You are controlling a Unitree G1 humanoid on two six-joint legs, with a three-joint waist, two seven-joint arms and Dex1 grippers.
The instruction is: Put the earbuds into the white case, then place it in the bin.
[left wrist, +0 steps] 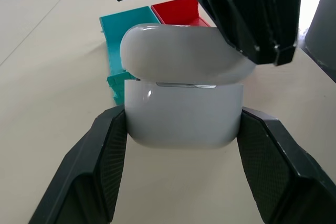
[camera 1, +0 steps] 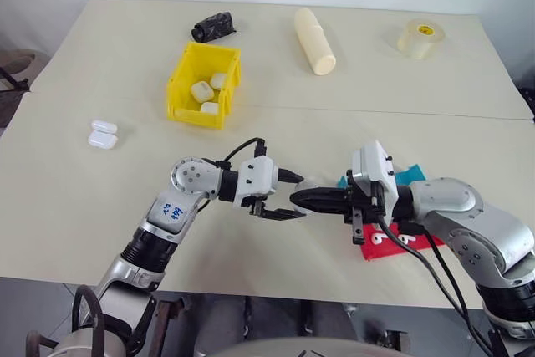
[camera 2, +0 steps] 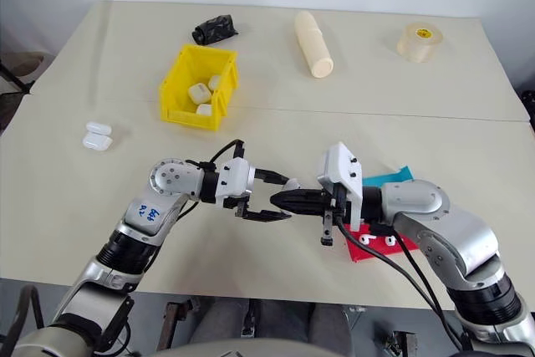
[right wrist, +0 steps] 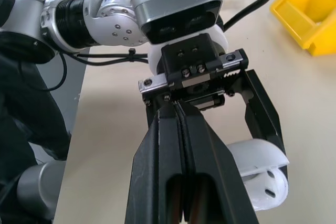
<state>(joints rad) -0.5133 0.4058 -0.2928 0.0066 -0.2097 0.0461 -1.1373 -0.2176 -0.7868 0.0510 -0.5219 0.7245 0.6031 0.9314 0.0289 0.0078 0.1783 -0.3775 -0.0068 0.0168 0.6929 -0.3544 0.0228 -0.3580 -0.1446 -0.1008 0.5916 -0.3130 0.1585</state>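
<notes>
While left pincer (left wrist: 178,182) grips white case (left wrist: 184,114), right pincer (right wrist: 181,145) closed, touching its lid.

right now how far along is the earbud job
Done: three closed cases already lie in the yellow bin. In hand: the left tool is shut on a white case held above the table, lid ajar, with the shut right tool against the lid. Left: closing this case and binning it, then the open case lying left of the bin.
</notes>
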